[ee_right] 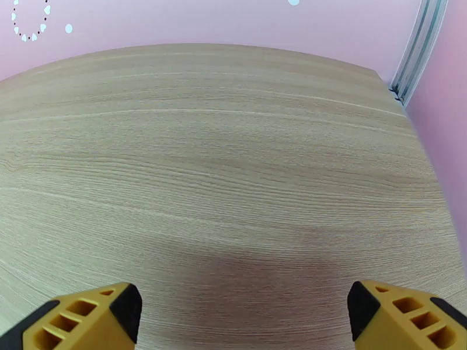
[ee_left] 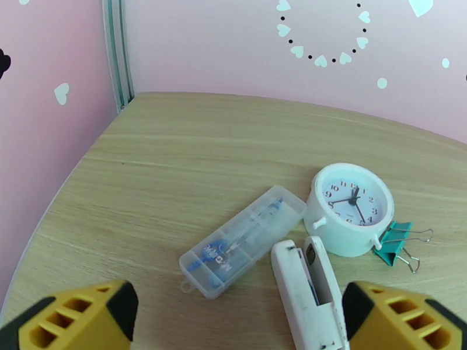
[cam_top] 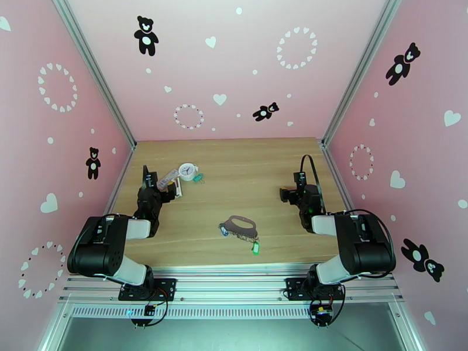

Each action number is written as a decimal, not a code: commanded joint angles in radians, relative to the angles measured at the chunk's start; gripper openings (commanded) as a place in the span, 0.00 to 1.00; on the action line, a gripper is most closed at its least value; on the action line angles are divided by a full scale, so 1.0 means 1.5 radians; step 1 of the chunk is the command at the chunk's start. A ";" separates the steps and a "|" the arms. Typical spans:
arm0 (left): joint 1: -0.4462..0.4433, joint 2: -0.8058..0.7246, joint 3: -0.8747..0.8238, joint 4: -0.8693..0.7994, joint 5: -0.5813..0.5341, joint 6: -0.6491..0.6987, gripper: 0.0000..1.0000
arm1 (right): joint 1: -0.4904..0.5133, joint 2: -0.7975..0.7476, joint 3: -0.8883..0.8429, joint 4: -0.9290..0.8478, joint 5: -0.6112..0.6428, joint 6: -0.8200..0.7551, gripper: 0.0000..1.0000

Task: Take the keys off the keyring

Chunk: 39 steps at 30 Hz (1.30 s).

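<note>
The mauve-brown D-shaped keyring [cam_top: 240,225] lies flat on the table, front centre, between the two arms. A key with a bright green tag [cam_top: 255,248] hangs off its near right end, and one with a blue tag [cam_top: 223,231] sits at its left end. My left gripper [cam_top: 168,195] is well to the keyring's upper left; its yellow fingers [ee_left: 87,316] stand wide apart, open and holding nothing. My right gripper [cam_top: 285,195] is to the keyring's upper right, open over bare wood, with its fingers [ee_right: 93,316] spread.
In front of the left gripper lie a clear plastic case [ee_left: 242,240], a white stapler-like block [ee_left: 306,293], a white round clock [ee_left: 350,208] and a teal binder clip [ee_left: 397,243]. Pink walls close in the wooden table [cam_top: 245,165] on three sides.
</note>
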 commanded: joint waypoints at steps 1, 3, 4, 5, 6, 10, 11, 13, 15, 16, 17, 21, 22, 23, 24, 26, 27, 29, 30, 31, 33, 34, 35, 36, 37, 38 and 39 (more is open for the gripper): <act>0.005 -0.002 0.012 -0.007 0.008 0.008 0.99 | 0.001 0.002 0.012 0.008 -0.001 0.000 0.99; 0.005 -0.002 0.012 -0.007 0.008 0.008 0.98 | 0.001 0.003 0.012 0.008 -0.001 0.000 0.99; 0.005 -0.003 0.012 -0.007 0.008 0.008 0.98 | 0.001 0.003 0.012 0.008 -0.001 0.000 0.99; 0.005 -0.002 0.012 -0.007 0.008 0.008 0.99 | 0.001 0.002 0.011 0.008 -0.001 0.000 0.99; 0.005 -0.003 0.012 -0.007 0.008 0.008 0.99 | 0.001 0.002 0.011 0.008 -0.001 0.000 0.99; 0.005 -0.003 0.013 -0.006 0.008 0.008 0.99 | 0.002 0.001 0.010 0.009 -0.001 0.000 0.99; 0.005 -0.003 0.012 -0.006 0.008 0.008 0.98 | 0.001 0.002 0.010 0.009 -0.001 0.001 0.99; 0.005 -0.002 0.012 -0.006 0.008 0.008 0.99 | 0.001 0.001 0.010 0.009 -0.001 0.001 0.99; 0.005 -0.003 0.012 -0.007 0.008 0.008 0.98 | 0.001 0.001 0.010 0.010 -0.001 0.001 0.99; 0.006 -0.003 0.012 -0.006 0.008 0.008 0.98 | 0.001 0.001 0.011 0.009 -0.001 0.001 0.99; 0.005 -0.003 0.012 -0.006 0.008 0.008 0.99 | 0.001 0.002 0.010 0.008 -0.001 0.001 0.99; 0.005 -0.003 0.012 -0.006 0.008 0.008 0.98 | 0.001 0.001 0.010 0.009 -0.001 0.001 0.99; 0.006 -0.002 0.011 -0.005 0.008 0.008 0.98 | 0.001 0.000 0.009 0.009 -0.001 0.000 0.99; 0.005 -0.003 0.011 -0.005 0.008 0.008 0.99 | 0.001 0.000 0.008 0.011 -0.001 -0.001 0.99; 0.005 -0.003 0.010 -0.005 0.008 0.008 0.99 | 0.001 -0.001 0.008 0.012 -0.001 0.000 0.99; 0.005 -0.014 0.015 -0.027 0.013 0.010 0.99 | 0.002 -0.001 0.006 0.014 0.000 0.000 0.99; 0.005 -0.025 0.021 -0.051 0.022 0.013 0.99 | 0.001 -0.004 0.007 0.012 0.002 0.001 0.99; 0.004 -0.066 0.036 -0.116 0.034 0.017 0.99 | 0.001 -0.017 0.016 -0.011 0.037 0.017 0.99; 0.004 -0.089 0.045 -0.151 0.031 0.012 0.99 | 0.001 -0.029 0.020 -0.030 0.064 0.028 0.99; 0.004 -0.119 0.052 -0.189 0.028 0.006 0.99 | 0.001 -0.048 0.025 -0.056 0.087 0.037 0.99; 0.004 -0.177 0.061 -0.247 0.031 0.000 0.99 | 0.001 -0.096 0.027 -0.096 0.096 0.039 0.99; 0.004 -0.207 0.065 -0.273 0.031 -0.010 0.99 | 0.002 -0.120 0.028 -0.117 0.103 0.045 0.99; 0.004 -0.235 0.070 -0.294 0.034 -0.022 0.98 | 0.001 -0.148 0.031 -0.147 0.120 0.057 0.99; 0.004 -0.258 0.074 -0.312 0.043 -0.032 0.99 | 0.000 -0.171 0.034 -0.173 0.136 0.068 0.99; 0.004 -0.283 0.079 -0.337 0.058 -0.044 0.98 | 0.000 -0.198 0.039 -0.203 0.151 0.080 0.99; 0.004 -0.307 0.089 -0.367 0.066 -0.065 0.98 | -0.002 -0.226 0.044 -0.230 0.153 0.090 0.99; 0.005 -0.324 0.098 -0.390 0.071 -0.083 0.99 | -0.002 -0.249 0.047 -0.247 0.151 0.099 0.99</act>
